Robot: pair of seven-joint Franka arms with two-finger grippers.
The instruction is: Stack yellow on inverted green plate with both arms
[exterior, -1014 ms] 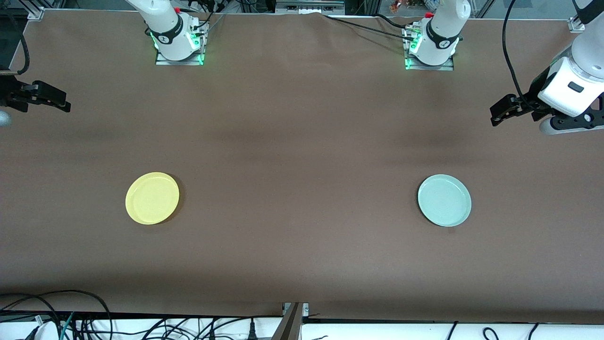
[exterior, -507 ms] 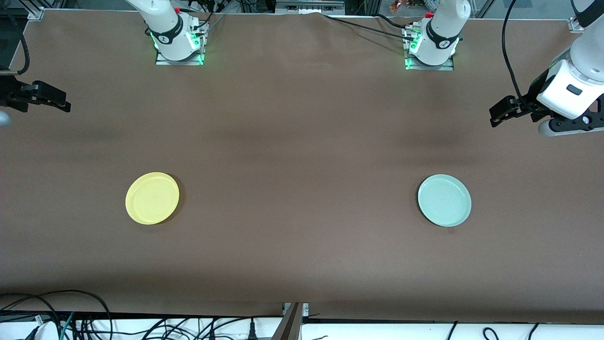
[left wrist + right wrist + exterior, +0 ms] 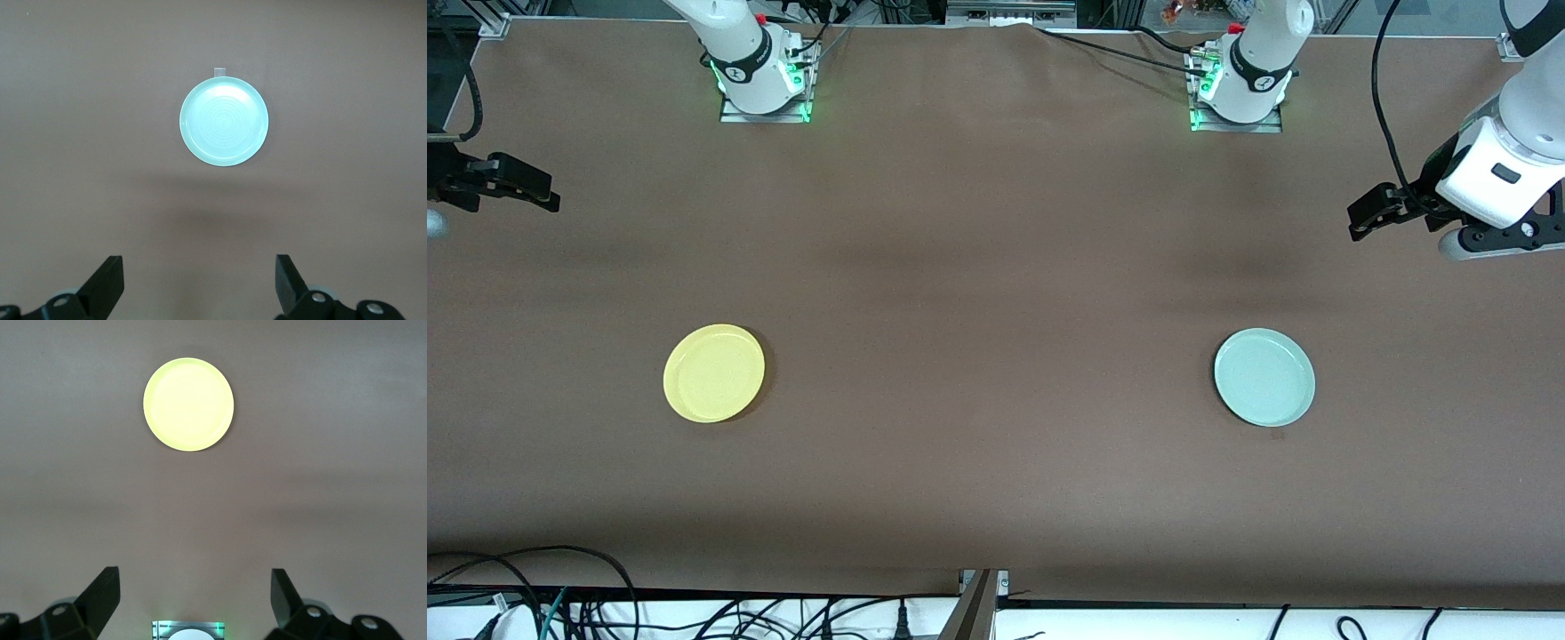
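**Yellow and green plates lie flat and untouched, both grippers empty**

Yellow (image 3: 713, 372), the bright round plate, sits rim-up on the brown table (image 3: 996, 293) in the lower left of the front view, toward the right arm's end. The green plate (image 3: 1264, 377) lies at about the same height in the lower right of that frame, toward the left arm's end, well apart from it. Its underside faces up with rings showing, so I judge it already inverted.

The left gripper (image 3: 1371, 211) hangs over bare table at the right edge of the front view, jaws spread wide and holding nothing. The right gripper (image 3: 516, 182) hangs at the left edge over bare table, jaws likewise apart and empty. Each wrist view shows its own plate in the upper middle of the frame, above the two parted fingertips.

Both plates look like thin, stiff, light plastic with a smooth, probably slippery surface. Lying flat, yellow offers only its raised rim as a hold: one finger inside the lip, one outside. A shallow pinch there may slip or tip the plate, and the green one needs no turning over.
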